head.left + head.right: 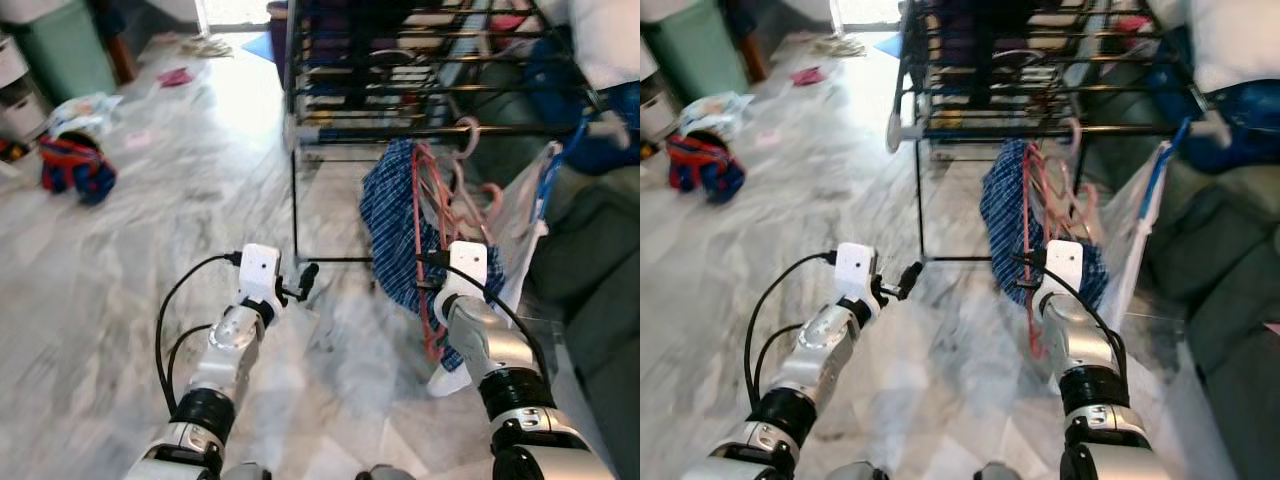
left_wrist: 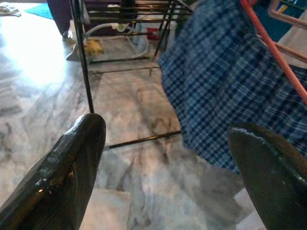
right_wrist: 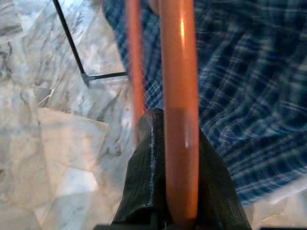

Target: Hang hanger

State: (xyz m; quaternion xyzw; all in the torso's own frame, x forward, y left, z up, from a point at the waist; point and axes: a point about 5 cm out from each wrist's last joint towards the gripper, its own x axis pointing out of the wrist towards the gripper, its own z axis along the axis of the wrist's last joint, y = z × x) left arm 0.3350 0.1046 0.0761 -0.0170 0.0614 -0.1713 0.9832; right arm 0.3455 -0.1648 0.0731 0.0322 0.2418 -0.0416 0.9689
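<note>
Marble floor [image 1: 120, 290] | black drying rack [image 1: 400, 90] | strewn clothes [image 1: 75, 165]

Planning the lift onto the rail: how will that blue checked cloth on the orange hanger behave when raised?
The blue checked cloth hangs in loose folds, so it is probably floppy and apt to sway. It looks thin, likely light. The orange hanger, held in the right gripper, looks stiff and glossy, perhaps slippery.
</note>
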